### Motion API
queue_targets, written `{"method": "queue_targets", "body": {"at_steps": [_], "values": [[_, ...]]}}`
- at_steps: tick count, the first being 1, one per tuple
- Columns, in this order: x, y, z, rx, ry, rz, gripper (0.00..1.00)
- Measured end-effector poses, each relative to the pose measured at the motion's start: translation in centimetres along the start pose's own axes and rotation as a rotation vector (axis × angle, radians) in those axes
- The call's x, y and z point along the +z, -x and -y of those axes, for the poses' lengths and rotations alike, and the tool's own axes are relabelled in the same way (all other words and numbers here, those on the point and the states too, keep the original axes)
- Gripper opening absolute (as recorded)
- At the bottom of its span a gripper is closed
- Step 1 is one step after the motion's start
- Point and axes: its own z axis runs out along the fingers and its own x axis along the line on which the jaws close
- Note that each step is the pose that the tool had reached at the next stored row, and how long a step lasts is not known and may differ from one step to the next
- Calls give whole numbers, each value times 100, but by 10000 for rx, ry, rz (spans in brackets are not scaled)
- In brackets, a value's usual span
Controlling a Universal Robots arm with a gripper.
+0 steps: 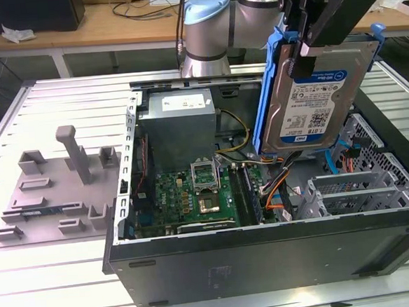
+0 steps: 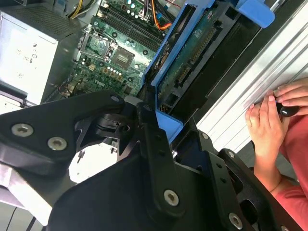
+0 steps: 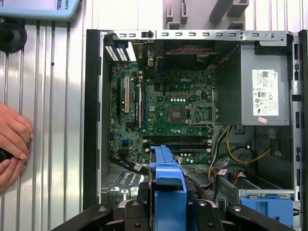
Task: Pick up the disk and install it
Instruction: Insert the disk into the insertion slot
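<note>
Exterior view showed the gripper (image 1: 314,39) high over the open computer case (image 1: 267,251), its black fingers (image 1: 300,61) clamped on the upper end of the disk (image 1: 313,100). The disk hung in the air, upright and slightly tilted, with its label side toward the camera and its blue carrier frame (image 1: 262,100) running along its edges. It was over the part of the case's interior toward the exterior view's right, above the grey drive cage (image 1: 365,188) and not touching it. The power supply (image 1: 177,113), a grey box with a white label, sat at the far side of the case, and the green motherboard (image 1: 193,196) lay on the case's floor. A grey moulded fixture (image 1: 59,185) lay on the slatted metal surface (image 1: 60,100), just beside the case toward the exterior view's left.

The second wrist view showed the disk's circuit-board side inside the blue frame, with the motherboard beyond it. A person's hands (image 2: 267,120) rested on the surface next to the case. In the first wrist view the frame stood edge-on over the open case.
</note>
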Motion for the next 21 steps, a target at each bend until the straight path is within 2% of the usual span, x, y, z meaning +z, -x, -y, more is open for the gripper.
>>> {"method": "queue_targets", "body": {"at_steps": [4,11,14,16,21], "values": [[0,-12,0,0,0,0,36],[8,-134,0,-1,0,13,36],[16,-175,1,-3,0,48,36],[27,-208,2,-6,0,107,36],[37,-234,7,-9,-1,158,36]]}}
